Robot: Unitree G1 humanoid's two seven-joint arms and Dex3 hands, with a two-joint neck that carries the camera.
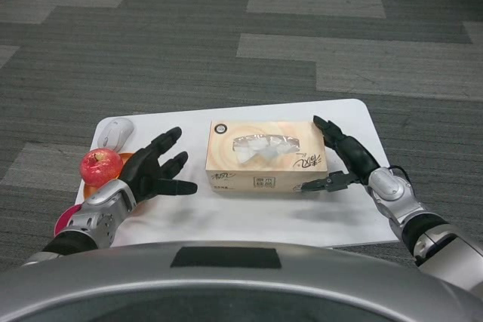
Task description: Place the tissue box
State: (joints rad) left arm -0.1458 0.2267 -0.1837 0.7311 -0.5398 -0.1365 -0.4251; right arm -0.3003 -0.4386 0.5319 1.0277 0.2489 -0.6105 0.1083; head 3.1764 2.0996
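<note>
On the white table [226,220], the tissue box [266,156] was laid flat. Just right of the box, the right hand [346,162] was spread and empty, one fingertip beside its near corner. Left of the box, the left hand [155,168] was held open, near an apple [101,166].

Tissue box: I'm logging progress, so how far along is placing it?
Looks done: the tissue box lies flat on the white table. The right hand sits at its right end, fingers spread, contact unclear. The left hand is open, apart from the box, beside the apple. Left: pulling the right hand clear.
</note>
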